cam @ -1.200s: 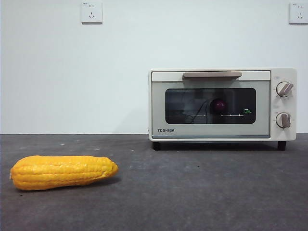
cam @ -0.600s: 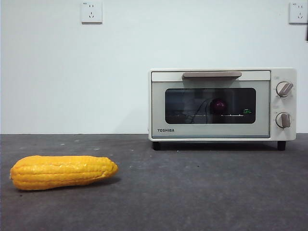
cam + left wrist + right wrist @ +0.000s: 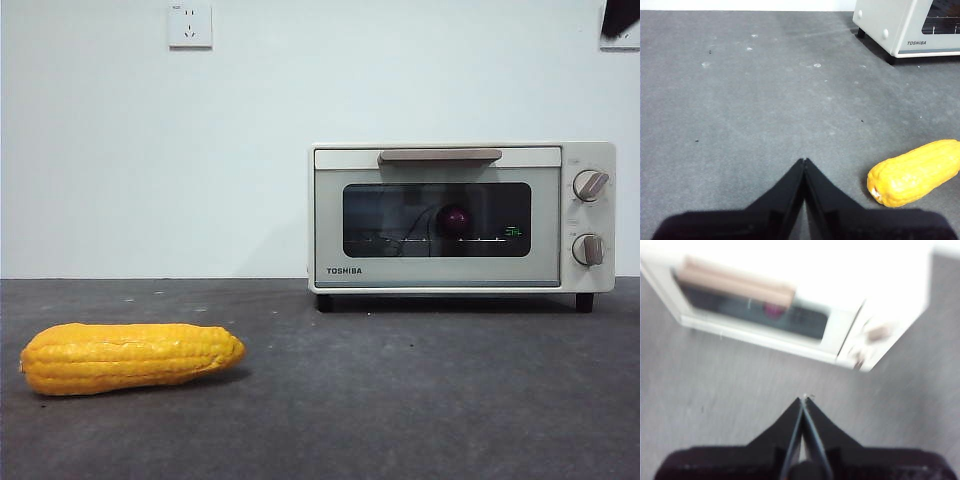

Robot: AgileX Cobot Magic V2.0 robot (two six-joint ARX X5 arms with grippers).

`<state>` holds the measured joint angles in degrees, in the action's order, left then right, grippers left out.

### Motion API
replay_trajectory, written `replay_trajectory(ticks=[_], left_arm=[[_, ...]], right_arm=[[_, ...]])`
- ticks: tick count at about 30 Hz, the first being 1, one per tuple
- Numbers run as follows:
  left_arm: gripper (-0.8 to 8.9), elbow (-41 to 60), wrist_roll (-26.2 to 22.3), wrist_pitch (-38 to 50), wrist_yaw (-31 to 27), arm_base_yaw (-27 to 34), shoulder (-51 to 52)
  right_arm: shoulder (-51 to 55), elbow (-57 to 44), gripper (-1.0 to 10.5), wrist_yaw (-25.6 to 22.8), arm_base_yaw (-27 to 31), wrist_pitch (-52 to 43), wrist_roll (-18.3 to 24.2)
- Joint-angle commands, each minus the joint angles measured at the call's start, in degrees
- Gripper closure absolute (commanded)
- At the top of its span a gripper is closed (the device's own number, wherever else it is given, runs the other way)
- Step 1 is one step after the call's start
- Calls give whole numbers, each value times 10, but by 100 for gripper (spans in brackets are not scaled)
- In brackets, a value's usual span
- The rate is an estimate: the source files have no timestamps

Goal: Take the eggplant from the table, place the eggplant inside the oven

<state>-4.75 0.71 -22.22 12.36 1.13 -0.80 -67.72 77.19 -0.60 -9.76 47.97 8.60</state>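
Bare grey table [image 3: 420, 400], oven [image 3: 462, 217] door shut on eggplant [image 3: 455, 220], both grippers' jaws together above open surface.

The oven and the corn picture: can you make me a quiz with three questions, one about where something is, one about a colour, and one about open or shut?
1. Where is the eggplant?
A. On the table by the corn
B. Inside the oven, behind the glass
C. On top of the oven

2. What colour is the corn?
A. Yellow
B. Green
C. Purple

3. How is the oven door?
A. Wide open
C. Taken off
B. Shut

Answers:
1 B, a purple round shape shows through the window.
2 A, the cob lying on the table is bright yellow.
3 B, the door stands flat with its handle at the top.
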Motion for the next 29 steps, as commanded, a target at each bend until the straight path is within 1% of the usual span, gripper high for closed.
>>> replay_trajectory(ticks=[1,4,7,10,13,17,21,29], left_arm=[[818,6,6,5,-2,0,0],[818,6,6,5,-2,0,0],[817,6,6,5,-2,0,0],[817,6,6,5,-2,0,-1],[817,6,6,5,-2,0,-1],[818,6,6,5,-2,0,-1],[817,6,6,5,-2,0,-1],[818,6,6,5,-2,0,-1]], right_arm=[[50,0,946,-1,17,-2,4],[101,-2,946,2,44,0,3],[153,-13,946,6,69,0,-14],[212,-45,946,6,96,-6,-22],[277,-100,946,5,122,-33,-24],[357,-198,946,5,143,-107,-24],[424,-301,946,6,147,-178,-24],[504,-469,946,6,146,-226,-24]])
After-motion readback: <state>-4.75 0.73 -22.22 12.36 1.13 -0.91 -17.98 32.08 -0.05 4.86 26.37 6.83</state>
